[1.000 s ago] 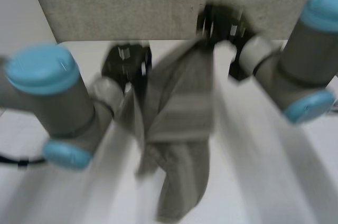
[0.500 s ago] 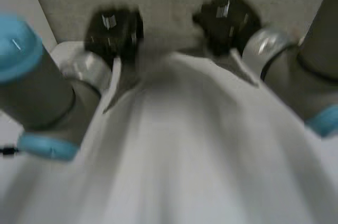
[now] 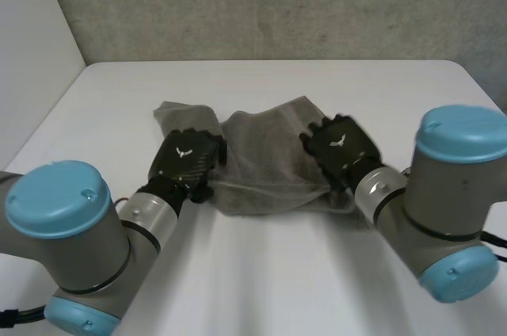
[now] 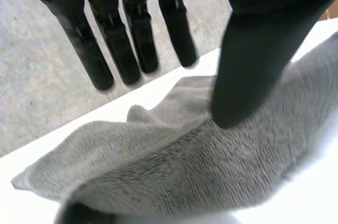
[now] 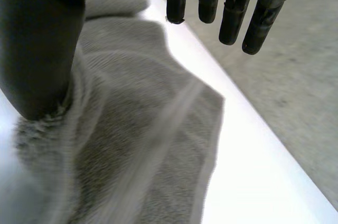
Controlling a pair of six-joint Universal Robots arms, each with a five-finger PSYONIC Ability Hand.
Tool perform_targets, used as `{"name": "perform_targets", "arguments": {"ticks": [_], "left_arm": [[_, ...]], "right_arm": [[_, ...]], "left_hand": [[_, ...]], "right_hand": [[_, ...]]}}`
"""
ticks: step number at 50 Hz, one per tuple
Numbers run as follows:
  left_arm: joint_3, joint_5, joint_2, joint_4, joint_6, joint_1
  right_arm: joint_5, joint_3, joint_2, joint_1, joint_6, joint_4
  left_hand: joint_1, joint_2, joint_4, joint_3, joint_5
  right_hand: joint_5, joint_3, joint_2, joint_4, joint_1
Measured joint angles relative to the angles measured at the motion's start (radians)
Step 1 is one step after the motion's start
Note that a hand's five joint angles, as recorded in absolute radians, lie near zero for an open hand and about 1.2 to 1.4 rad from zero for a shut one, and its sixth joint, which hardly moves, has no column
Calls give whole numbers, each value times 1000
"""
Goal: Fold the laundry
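Towel (image 3: 265,166) lies under left hand (image 3: 186,163) and right hand (image 3: 342,146), fingers (image 4: 132,39) straight.

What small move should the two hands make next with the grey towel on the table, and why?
Probably spread the rumpled grey terry towel flat: the left hand and the right hand are open over its two ends, fingers straight, and it lies bunched on the white table, so no clean fold seems possible yet.
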Motion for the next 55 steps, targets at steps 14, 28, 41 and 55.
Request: {"name": "perform_targets", "arguments": {"ticks": [14, 28, 41, 55], "left_arm": [[-9, 0, 86, -10, 1, 64], [-23, 20, 86, -68, 0, 201], [-13, 151, -21, -93, -9, 290], [29, 147, -146, -35, -14, 306]], "right_arm": [[-56, 85, -122, -181, 177, 31], [-249, 161, -107, -363, 294, 187], [-390, 204, -91, -383, 597, 187], [-350, 253, -53, -369, 709, 105]], "left_hand": [[-533, -536, -536, -537, -507], [-538, -539, -540, -541, -511], [-522, -519, -520, -521, -510], [-324, -325, -326, -327, -323]], "right_hand": [[0, 0, 0, 0, -6], [0, 0, 0, 0, -6], [0, 0, 0, 0, -6], [3, 3, 2, 2, 11]]}}
